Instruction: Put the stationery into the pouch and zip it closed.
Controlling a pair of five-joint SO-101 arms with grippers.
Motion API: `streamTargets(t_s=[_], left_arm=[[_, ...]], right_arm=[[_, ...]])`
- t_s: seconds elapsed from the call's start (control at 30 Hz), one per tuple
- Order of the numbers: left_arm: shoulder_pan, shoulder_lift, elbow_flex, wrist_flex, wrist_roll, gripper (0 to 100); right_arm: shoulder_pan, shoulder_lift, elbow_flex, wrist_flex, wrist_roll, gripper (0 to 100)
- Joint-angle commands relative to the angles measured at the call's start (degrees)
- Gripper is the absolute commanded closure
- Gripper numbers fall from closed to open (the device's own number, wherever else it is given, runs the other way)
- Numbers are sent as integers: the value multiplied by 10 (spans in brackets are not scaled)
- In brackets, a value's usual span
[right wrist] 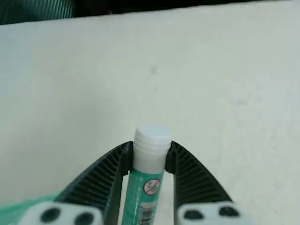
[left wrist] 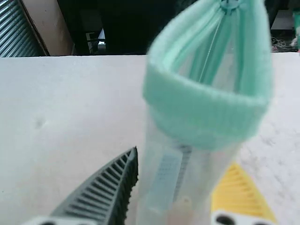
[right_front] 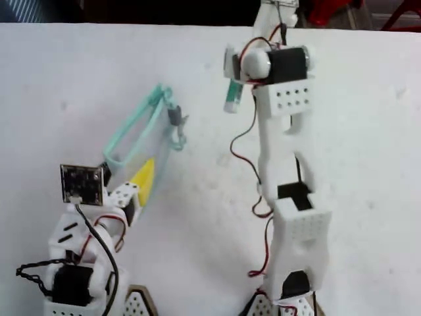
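Right pincer (right wrist: pixel 149 149): closed on a glue stick (right wrist: pixel 148 176), with the ribbed black fingers clamping it by the cap and the cap end leading. The hold looks secure and suited to feeding the stick in lengthwise.

Left pincer (left wrist: pixel 183 161): closed on the pouch (left wrist: pixel 206 108), one dark ribbed finger and one yellow finger pinching its clear wall. In my judgement this grip anchors the pouch on the table (right_front: pixel 79 79) and keeps its mouth gaping.

Location: in the high view the pouch lies by the left arm. The glue stick hangs well apart from it, farther up the table, and is not yet inserted.

Materials: the pouch body is limp, transparent film, and its mouth is edged with a soft mint woven zipper band bowed into an open loop. The glue stick is a rigid cylinder with a green label and a white stepped cap. Something pale lies inside the pouch, too blurred to identify.
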Motion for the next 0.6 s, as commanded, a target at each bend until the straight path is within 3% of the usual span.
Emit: streamTargets(t_s=[0.0,0.37,0.57], left_arm=[[7,0,-15,-10,6,744],[7,0,-14,-10,6,744],[7,0,-14,-9,6,743]], right_arm=[[2,-88,-15,15,27,981],[1,-310,-14,15,116,981],[-1,-399,-12,15,123,981]])
